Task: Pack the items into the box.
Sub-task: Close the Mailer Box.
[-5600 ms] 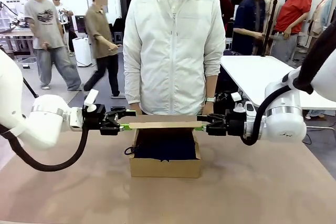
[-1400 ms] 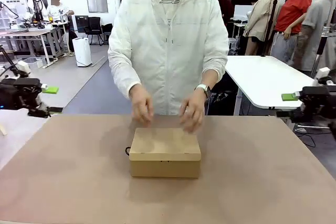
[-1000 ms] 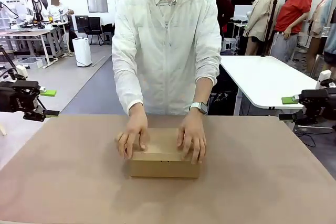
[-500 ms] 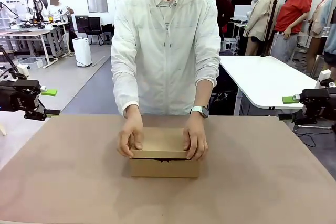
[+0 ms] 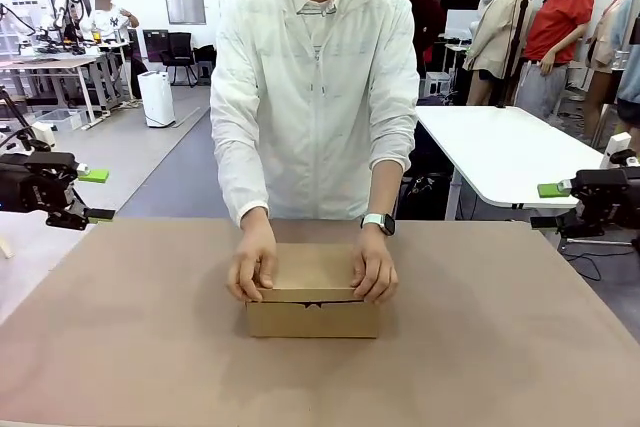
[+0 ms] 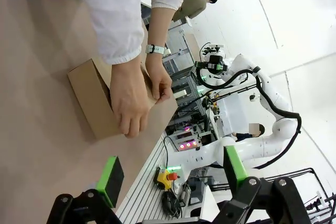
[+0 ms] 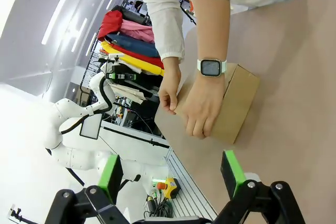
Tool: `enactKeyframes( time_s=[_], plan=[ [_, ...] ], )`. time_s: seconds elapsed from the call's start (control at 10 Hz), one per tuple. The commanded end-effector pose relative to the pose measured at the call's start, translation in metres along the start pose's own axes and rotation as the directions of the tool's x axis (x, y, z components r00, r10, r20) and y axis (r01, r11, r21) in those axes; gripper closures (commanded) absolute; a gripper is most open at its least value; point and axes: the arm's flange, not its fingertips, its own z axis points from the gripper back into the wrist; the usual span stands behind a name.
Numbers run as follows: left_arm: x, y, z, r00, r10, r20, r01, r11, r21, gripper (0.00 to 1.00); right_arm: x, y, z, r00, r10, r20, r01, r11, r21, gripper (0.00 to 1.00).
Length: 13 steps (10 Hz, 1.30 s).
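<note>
Now nearly closed and centred on the worktop [image 5: 520, 347]: the box [image 5: 312, 317], lid pressed down at both ends by the person's hands [image 5: 252, 269], contents hidden inside. Parked well apart at the worktop's edges, left gripper [image 5: 70, 192] and right gripper [image 5: 560, 202], fingers spread wide, pinching nothing. Likely risk: lid springing back up once released, perhaps pushed by the soft load beneath.
</note>
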Motion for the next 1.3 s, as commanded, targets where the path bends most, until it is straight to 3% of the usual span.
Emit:
enactKeyframes(
  time_s=[0.0, 1.2],
  plan=[
    [-0.0014, -0.0019, 0.0018, 1.0, -0.018, 0.002, 0.018, 1.0, -0.015, 0.0, -0.0001, 0.0018, 0.0014, 1.0, 0.001, 0.005, -0.001, 1.0, 0.014, 0.0],
    [-0.0014, -0.0019, 0.0018, 1.0, -0.018, 0.002, 0.018, 1.0, -0.015, 0.0, -0.0001, 0.0018, 0.0014, 1.0, 0.001, 0.005, -0.001, 1.0, 0.014, 0.0]
  ],
)
